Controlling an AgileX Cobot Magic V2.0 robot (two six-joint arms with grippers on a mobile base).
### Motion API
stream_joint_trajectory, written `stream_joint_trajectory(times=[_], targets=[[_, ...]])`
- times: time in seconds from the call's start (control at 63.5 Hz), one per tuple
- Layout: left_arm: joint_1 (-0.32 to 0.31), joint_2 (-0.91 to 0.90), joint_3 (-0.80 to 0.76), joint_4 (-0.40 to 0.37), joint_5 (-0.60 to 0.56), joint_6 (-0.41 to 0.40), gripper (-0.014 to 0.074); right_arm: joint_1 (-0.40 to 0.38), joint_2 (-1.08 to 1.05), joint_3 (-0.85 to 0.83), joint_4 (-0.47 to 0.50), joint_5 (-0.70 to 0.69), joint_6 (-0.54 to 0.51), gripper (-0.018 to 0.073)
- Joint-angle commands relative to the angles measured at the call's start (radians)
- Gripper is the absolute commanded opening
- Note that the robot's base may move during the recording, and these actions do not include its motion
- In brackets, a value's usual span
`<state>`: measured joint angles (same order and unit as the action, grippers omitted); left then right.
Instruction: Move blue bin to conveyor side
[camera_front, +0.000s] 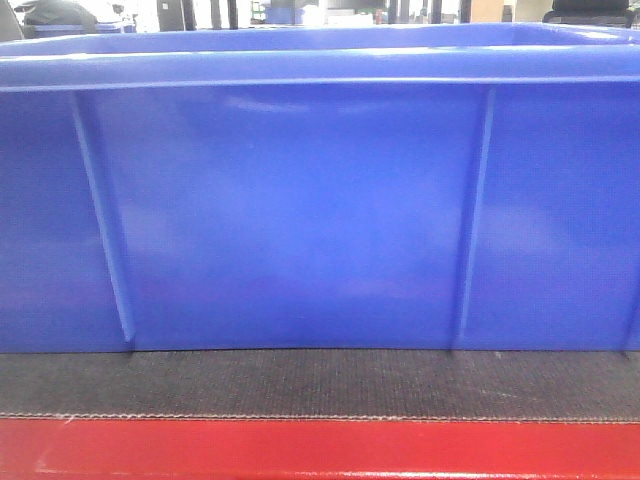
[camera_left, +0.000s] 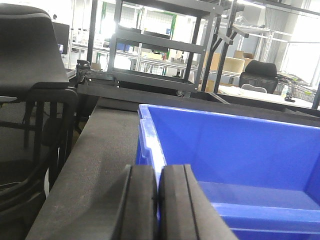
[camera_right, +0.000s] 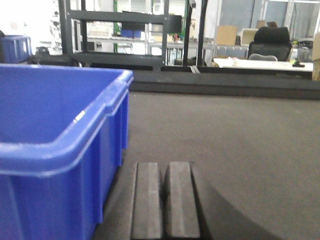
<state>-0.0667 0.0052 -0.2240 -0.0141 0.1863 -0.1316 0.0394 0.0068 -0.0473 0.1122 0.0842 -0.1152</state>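
The blue bin (camera_front: 300, 210) fills the front view, resting on the dark woven conveyor (camera_front: 320, 385) just behind its red frame edge (camera_front: 320, 445). Neither gripper shows in that view. In the left wrist view my left gripper (camera_left: 159, 170) is shut, its black pads (camera_left: 142, 205) closed on nothing in front of the bin's (camera_left: 240, 150) left rim, with the belt (camera_left: 100, 150) to the left. In the right wrist view my right gripper (camera_right: 164, 165) is shut on nothing. It hangs low over the belt (camera_right: 225, 135), just right of the bin's (camera_right: 50, 115) outer wall and apart from it.
A black office chair (camera_left: 30, 50) stands close beside the belt on the left. Dark metal racks (camera_left: 155, 45) rise beyond the belt's far end. Another chair (camera_left: 257, 72) and a desk stand further back. A small second blue bin (camera_right: 15, 47) sits far off.
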Motion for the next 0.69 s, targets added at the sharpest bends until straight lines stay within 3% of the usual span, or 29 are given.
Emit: stream_joint_trajectory(times=[0.0,0.331,0.488,0.677], targets=[[0.002,-0.005,-0.001,0.002,-0.018,0.001,0.0011,-0.006,-0.007,0.022,0.01,-0.04,-0.017,-0.0088],[0.002,-0.005,-0.001,0.002,-0.018,0.001,0.0011,-0.006,-0.007,0.047,-0.001,-0.05,0.0,-0.0088],[0.002,-0.005,-0.001,0.002,-0.018,0.001,0.0011,-0.006,-0.007,0.047,-0.073,-0.063,0.031,-0.0088],[0.002,-0.005,-0.001,0.002,-0.018,0.001,0.0011,-0.006,-0.007,0.047,-0.075,-0.063,0.039,-0.0088]])
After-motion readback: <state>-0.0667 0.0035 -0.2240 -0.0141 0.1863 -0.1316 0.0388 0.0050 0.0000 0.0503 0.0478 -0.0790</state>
